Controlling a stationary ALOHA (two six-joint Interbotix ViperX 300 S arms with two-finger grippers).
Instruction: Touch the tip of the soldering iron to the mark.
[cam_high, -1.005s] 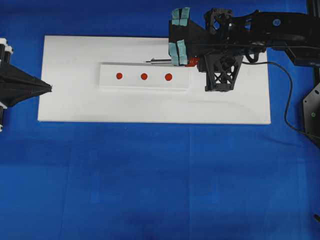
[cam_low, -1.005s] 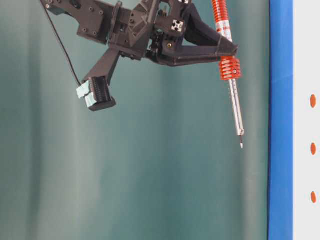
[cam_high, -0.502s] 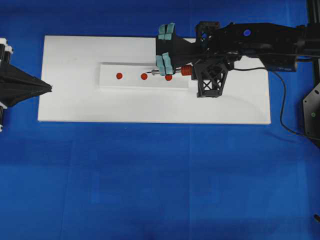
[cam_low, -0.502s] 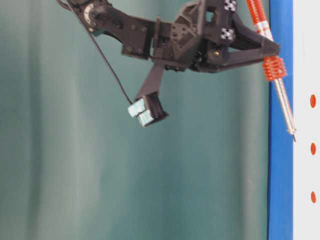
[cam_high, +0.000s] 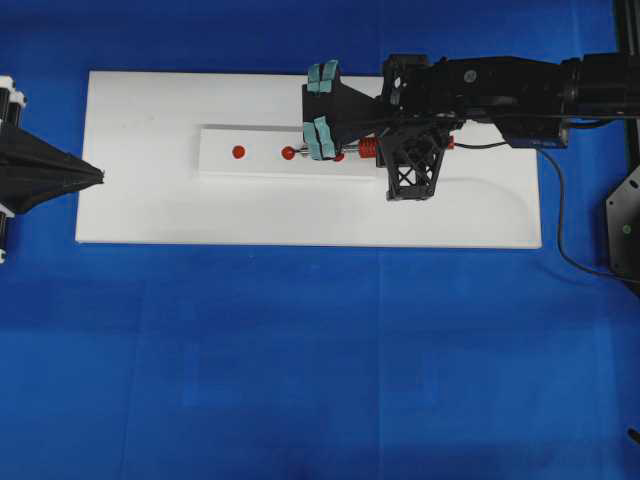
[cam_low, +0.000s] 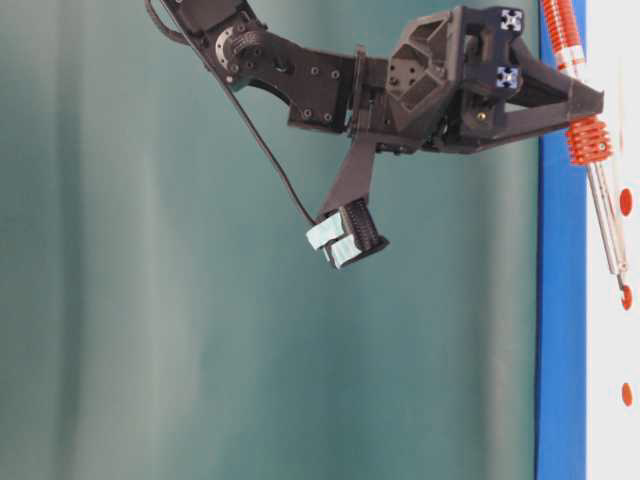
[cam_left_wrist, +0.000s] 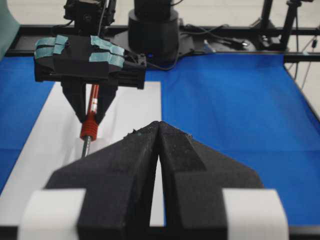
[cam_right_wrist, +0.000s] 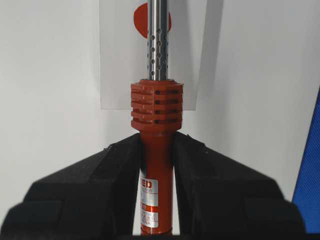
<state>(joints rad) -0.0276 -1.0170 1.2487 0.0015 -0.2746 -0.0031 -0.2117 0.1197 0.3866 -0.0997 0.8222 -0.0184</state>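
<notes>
The soldering iron (cam_right_wrist: 157, 165) has an orange-red handle, and my right gripper (cam_right_wrist: 157, 139) is shut on it just behind the ribbed collar. In the table-level view its shaft (cam_low: 608, 230) slants down, and the fine tip rests at the middle mark (cam_low: 627, 298). Three red marks lie in a row on a white strip (cam_high: 260, 166). From overhead the left mark (cam_high: 238, 152) is bare, the tip meets the middle mark (cam_high: 288, 153), and the right gripper (cam_high: 380, 149) hides most of the right one. My left gripper (cam_high: 100, 177) is shut and empty at the board's left edge.
The strip lies on a white board (cam_high: 150, 215) over blue cloth. The iron's black cord (cam_high: 560, 220) loops off to the right. The right arm (cam_high: 500, 88) stretches over the board's back right part. Teal-taped blocks (cam_high: 320, 135) on the right wrist overhang the strip.
My right gripper has carried the soldering iron left and down. The tip has gone from hanging above the board's back to resting at the middle mark. The left gripper has not moved.
</notes>
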